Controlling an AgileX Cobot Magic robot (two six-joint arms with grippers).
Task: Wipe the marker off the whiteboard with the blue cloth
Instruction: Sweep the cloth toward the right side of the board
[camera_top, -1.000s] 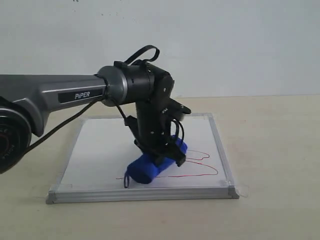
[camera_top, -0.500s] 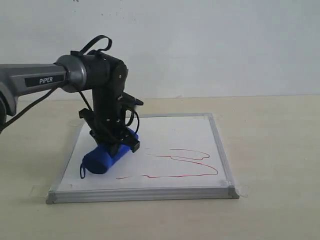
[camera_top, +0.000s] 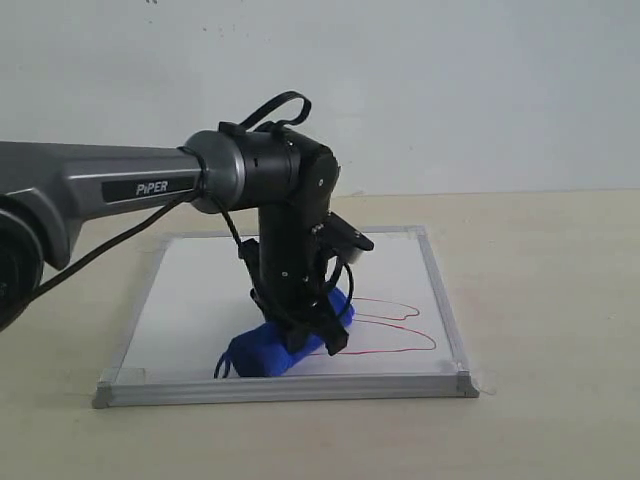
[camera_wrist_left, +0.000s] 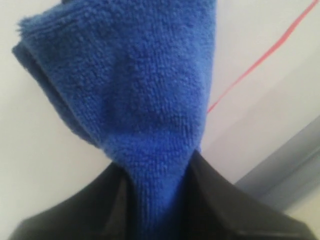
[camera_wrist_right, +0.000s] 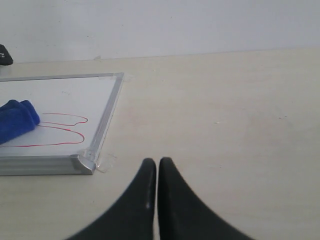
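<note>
The blue cloth (camera_top: 283, 342) lies on the near part of the whiteboard (camera_top: 190, 300), covering the left end of the red marker (camera_top: 410, 314) lines. The left jaws are clamped on it. The right jaws are pressed together over the worktop (camera_top: 540, 300), right of the board.

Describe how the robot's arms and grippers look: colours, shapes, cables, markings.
The left arm is a smooth grey metallic tube with a black strip lettered PiPER in white. Its wrist and the left gripper are black and blocky, with thin black cables looping above and below. The right gripper shows two black, tapered, curved fingers.
</note>
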